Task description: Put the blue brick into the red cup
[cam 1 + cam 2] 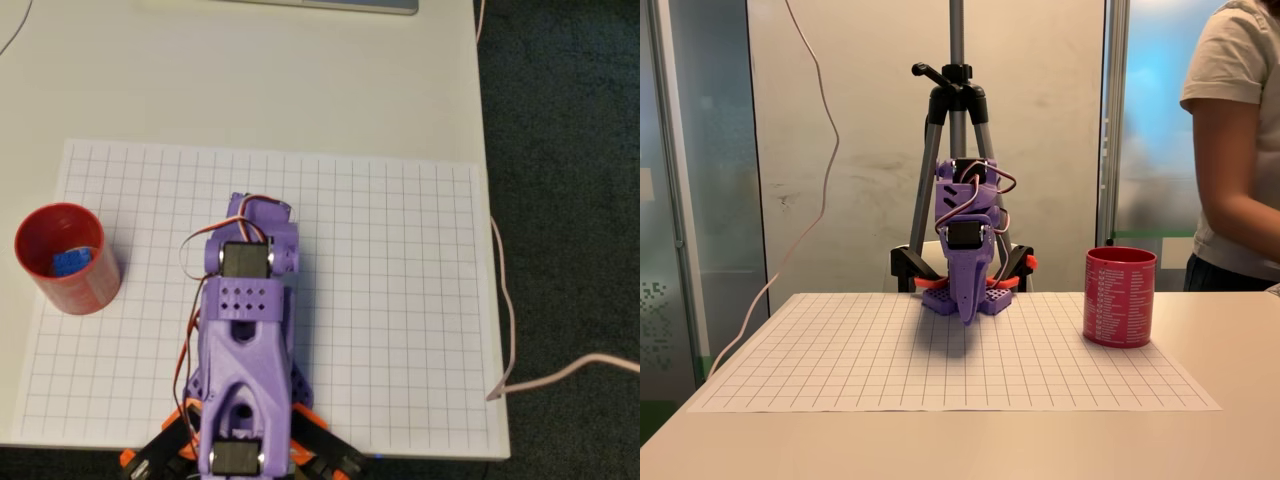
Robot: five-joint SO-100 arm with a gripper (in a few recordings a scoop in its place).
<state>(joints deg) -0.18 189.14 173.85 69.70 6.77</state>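
The red cup [88,288] stands upright at the left edge of the grid sheet in the overhead view, and at the right [1119,297] in the fixed view. Inside it, on the bottom, lies the blue brick [70,261]. The purple arm [245,340] is folded back over its base at the middle of the sheet's near side. In the fixed view my gripper [968,312] hangs pointing down just above the sheet, well away from the cup. Its fingers taper together to a point with nothing between them.
A white grid sheet [400,300] covers most of the table. The table's edge [490,200] and dark carpet lie to the right, with a pale cable [505,290] hanging there. In the fixed view a tripod [956,150] stands behind the arm and a person [1240,150] stands at the right.
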